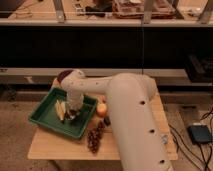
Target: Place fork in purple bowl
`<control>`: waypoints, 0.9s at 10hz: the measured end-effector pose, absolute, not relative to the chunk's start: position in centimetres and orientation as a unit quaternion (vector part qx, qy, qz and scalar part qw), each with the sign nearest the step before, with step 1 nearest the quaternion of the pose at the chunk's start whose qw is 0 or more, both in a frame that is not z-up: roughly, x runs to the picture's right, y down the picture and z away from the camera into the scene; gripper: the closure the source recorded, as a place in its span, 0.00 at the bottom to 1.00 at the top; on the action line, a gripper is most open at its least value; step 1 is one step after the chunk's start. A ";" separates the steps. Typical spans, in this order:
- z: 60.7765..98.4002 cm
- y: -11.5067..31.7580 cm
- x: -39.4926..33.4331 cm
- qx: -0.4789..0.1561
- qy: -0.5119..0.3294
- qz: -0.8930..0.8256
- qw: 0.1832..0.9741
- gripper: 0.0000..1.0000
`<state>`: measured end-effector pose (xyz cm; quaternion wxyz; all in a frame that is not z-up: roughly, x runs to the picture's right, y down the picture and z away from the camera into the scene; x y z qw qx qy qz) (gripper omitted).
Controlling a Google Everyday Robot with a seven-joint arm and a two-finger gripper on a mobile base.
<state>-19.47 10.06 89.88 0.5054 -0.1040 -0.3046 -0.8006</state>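
- A wooden surface (55,148) stands in front of dark shelving, seen from above and in front.
- A thick white robot arm (127,102) rises from the lower right, reaches left across the surface, then bends downward.
- Its hand (73,114) is low inside a rectangular green tray (54,128) on the left half of the surface, near the tray's right side.
- The hand is together, but I cannot tell whether it is clamped on anything.
- Pale yellow wedge pieces (60,109) lie in the tray, just left of the hand.
- The fork cannot be picked out; it is too thin to make out around the hand.
- The purple bowl (63,76) sits behind the tray at the back left of the surface, partly hidden by the arm's bend.
- A round orange fruit (102,109) rests just right of the tray.
- A dark knobbly cluster (93,140) lies near the front edge, in front of the fruit.
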 end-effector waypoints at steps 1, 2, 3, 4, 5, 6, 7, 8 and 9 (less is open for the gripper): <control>89.0 9.2 -19.4 -0.100 -0.300 -0.804 0.504 1.00; 87.6 7.9 -19.4 -0.092 -0.295 -0.807 0.503 1.00; 86.1 6.6 -19.7 -0.079 -0.292 -0.812 0.500 1.00; 84.2 5.0 -20.3 -0.061 -0.289 -0.818 0.494 1.00; 82.6 3.7 -20.8 -0.043 -0.286 -0.823 0.488 1.00; 81.5 2.5 -21.0 -0.028 -0.284 -0.826 0.485 1.00; 80.3 0.8 -21.2 -0.010 -0.279 -0.830 0.483 1.00; 79.9 -0.3 -21.6 0.002 -0.277 -0.830 0.484 1.00; 80.0 -1.3 -22.1 0.014 -0.274 -0.830 0.486 1.00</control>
